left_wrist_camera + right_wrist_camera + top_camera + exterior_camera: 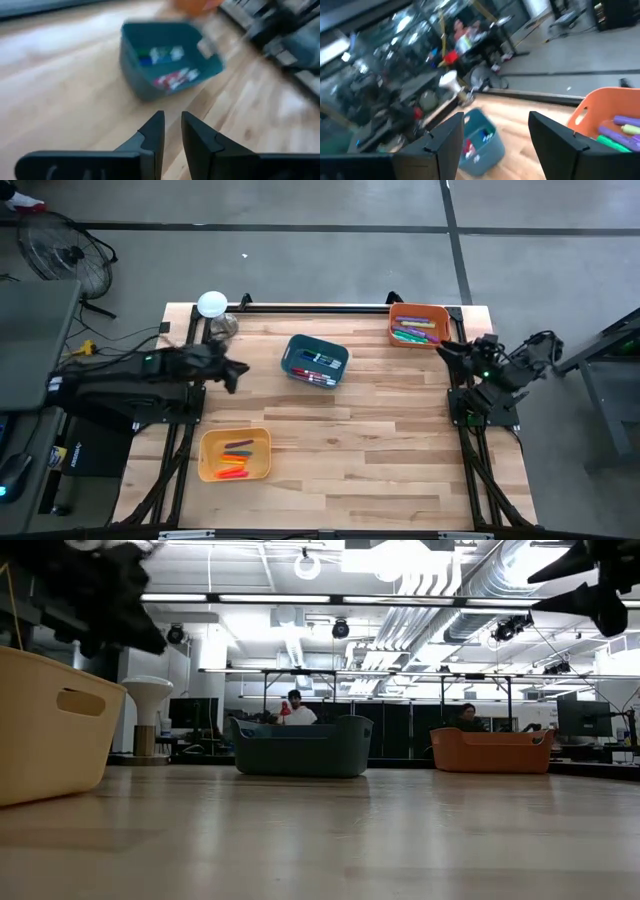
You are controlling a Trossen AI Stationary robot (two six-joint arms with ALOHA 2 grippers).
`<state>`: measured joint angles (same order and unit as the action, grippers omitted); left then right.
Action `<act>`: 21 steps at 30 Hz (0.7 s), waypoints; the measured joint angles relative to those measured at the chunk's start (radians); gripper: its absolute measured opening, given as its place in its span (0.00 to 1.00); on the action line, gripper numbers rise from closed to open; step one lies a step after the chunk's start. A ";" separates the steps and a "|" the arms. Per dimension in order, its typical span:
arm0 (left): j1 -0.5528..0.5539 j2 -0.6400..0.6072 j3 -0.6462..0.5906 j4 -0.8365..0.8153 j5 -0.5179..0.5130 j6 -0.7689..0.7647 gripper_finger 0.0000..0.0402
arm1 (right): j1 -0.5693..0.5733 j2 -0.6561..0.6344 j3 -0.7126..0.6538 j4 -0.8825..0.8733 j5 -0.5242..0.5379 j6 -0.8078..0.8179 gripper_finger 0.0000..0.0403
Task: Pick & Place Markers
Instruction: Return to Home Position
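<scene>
Our empty left gripper (172, 127), fingers (154, 132) narrowly apart, hangs beside the teal plastic bin (137, 75) holding short coloured markers (172, 79), nearer it than our wide-spread right gripper (496, 120).

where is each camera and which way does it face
high: overhead, straight down on table; both arms show
low: tabletop height, level toward the room; arms at top
left wrist: on left arm, past left tool to teal bin
right wrist: on right arm, past right tool to orange bin
shared: both wrists see teal bin
</scene>
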<state>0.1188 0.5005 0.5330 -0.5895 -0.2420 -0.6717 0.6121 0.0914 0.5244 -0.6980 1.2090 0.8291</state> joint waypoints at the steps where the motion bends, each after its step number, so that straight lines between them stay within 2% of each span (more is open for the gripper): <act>1: -0.001 -0.052 -0.020 0.010 0.000 0.014 0.15 | -0.005 0.000 -0.018 0.031 0.028 -0.002 0.52; 5: -0.001 -0.232 -0.110 0.002 0.028 0.045 0.15 | -0.029 0.000 -0.094 0.215 0.093 -0.082 0.52; 9: -0.001 -0.387 -0.176 0.012 0.067 0.079 0.15 | -0.065 0.000 -0.158 0.409 0.091 -0.220 0.52; 13: -0.001 -0.499 -0.233 0.006 0.077 0.091 0.15 | -0.107 0.000 -0.196 0.489 0.087 -0.289 0.52; 21: -0.001 -0.478 -0.277 0.065 0.051 0.082 0.15 | -0.202 0.003 -0.327 0.568 -0.103 -0.258 0.52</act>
<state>0.1179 0.0223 0.2562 -0.5241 -0.1910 -0.5893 0.4102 0.0948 0.1977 -0.1297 1.1060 0.5708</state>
